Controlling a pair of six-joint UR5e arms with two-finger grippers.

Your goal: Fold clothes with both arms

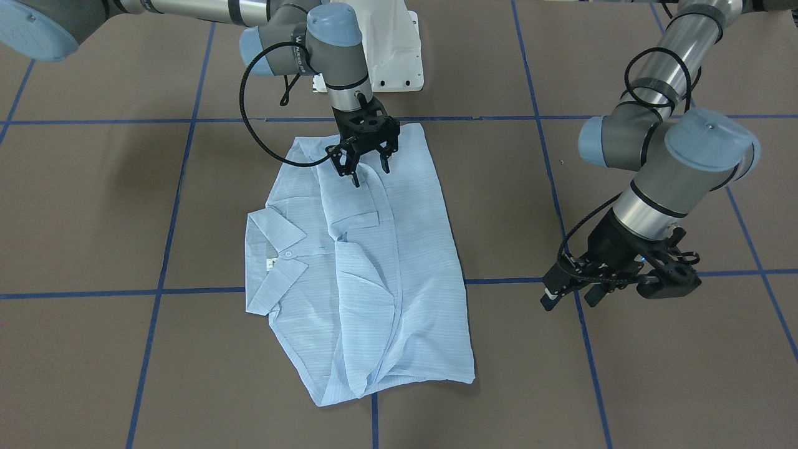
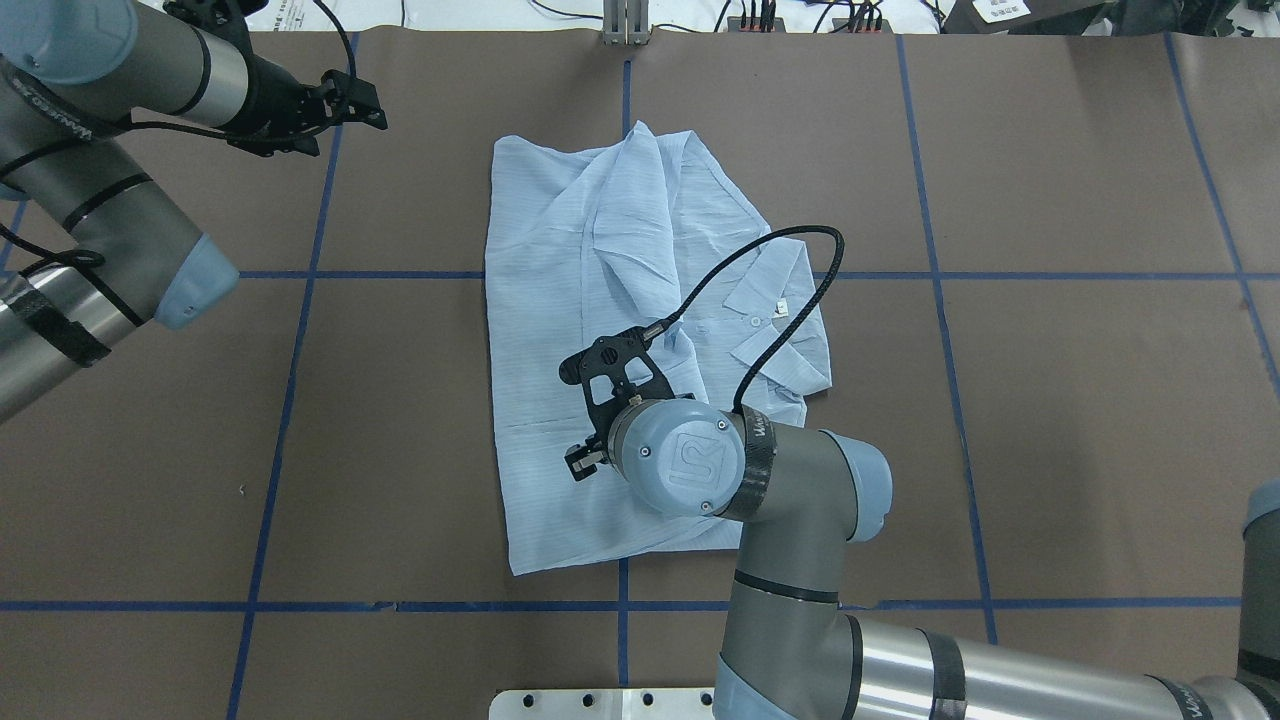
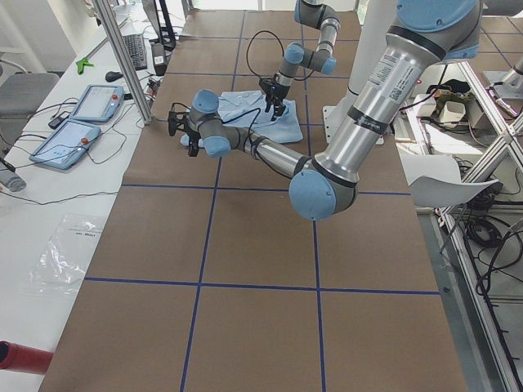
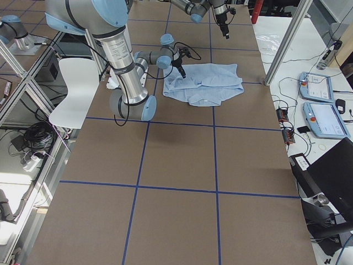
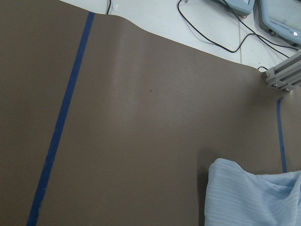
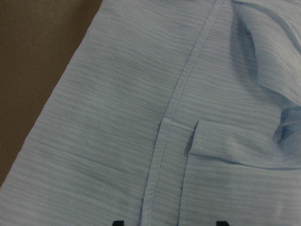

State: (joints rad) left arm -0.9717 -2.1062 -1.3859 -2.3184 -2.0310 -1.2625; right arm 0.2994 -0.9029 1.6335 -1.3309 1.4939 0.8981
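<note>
Right arm poised over the partly folded shirt.
Right gripper point(image 1: 370, 172) points straight down, fingers apart, over the light-blue shirt point(image 1: 405, 268) lying mid-table point(image 1: 93, 206); left gripper point(image 1: 570, 299), likewise parted, hangs well aside.

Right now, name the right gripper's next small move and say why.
Probably lower the right gripper and pinch the shirt by its front seam: its jaws hang open above the cloth near the robot-side edge, while the left gripper hangs off the cloth.
</note>
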